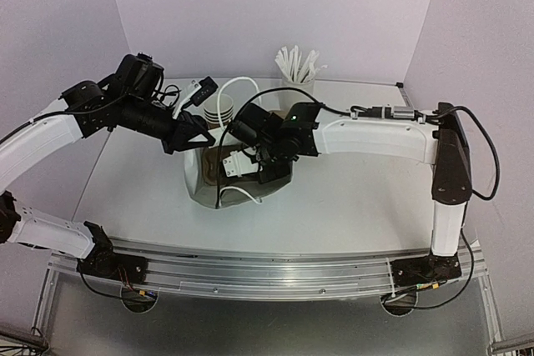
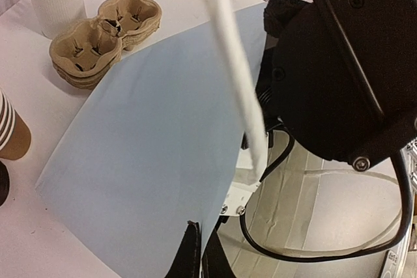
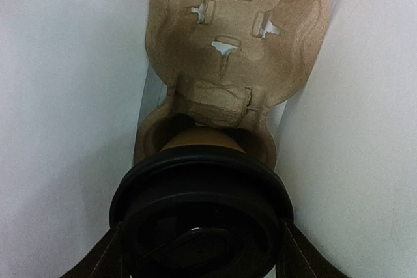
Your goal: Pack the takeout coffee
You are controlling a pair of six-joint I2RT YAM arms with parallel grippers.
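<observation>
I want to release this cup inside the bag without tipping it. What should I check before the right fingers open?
1. Black lid on the cup: ok.
2. Cup in the near pocket of the cardboard carrier: ok.
3. Cup seated to the pocket's bottom: cannot tell, the lid hides it.
4. Right fingers on either side of the cup: ok.
5. Left fingers pinching the bag at its edge, mouth held open: ok.
6. White handle free of the right arm for the way out: cannot tell.
</observation>
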